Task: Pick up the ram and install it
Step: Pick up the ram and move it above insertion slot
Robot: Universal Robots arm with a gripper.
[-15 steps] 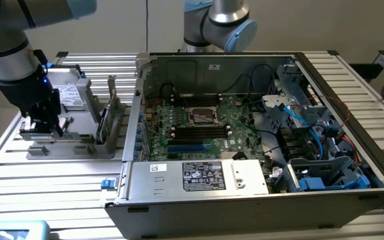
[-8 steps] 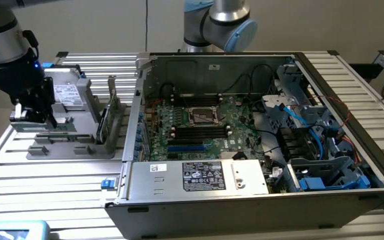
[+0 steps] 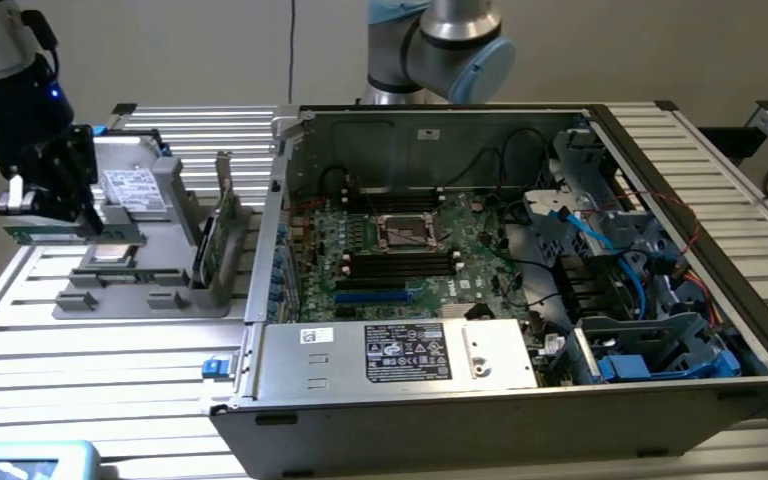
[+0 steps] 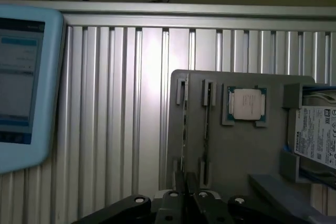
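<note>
Items as we found them at this moment:

1. Claw [image 3: 51, 222]. It hung over the end of the grey tray [image 3: 157, 300] nearest the exterior view's left. Its fingers were drawn close together, pinching the ram [image 3: 53, 233].
2. Ram. We saw a thin green strip held level at the bottom of the claw, just above the tray. In the wrist view the ram [image 4: 184, 145] appeared edge-on as a thin line running out from between the claw [image 4: 185, 190] fingers, over the tray [image 4: 236, 150].
3. Tray. It lay on the ribbed metal table [image 3: 91, 350], beside the open computer case [image 3: 491, 400], on the exterior view's left.
4. Processor chip [image 3: 115, 253]. It was square and silver and lay flat in its own pocket on the tray, close to the claw. The wrist view also showed the chip [image 4: 248, 103].
5. Hard drive [image 3: 131, 188]. It sat at the far end of the tray, and its white label [image 4: 315, 135] was visible from the wrist.
6. Green card [image 3: 224, 235]. It stood upright on edge on the side of the tray nearest the case.
7. Main board [image 3: 398, 250]. It lay inside the case among cables.
8. Pale blue tablet [image 4: 26, 77]. It rested on the table [image 4: 115, 103], well apart from the tray.
</note>
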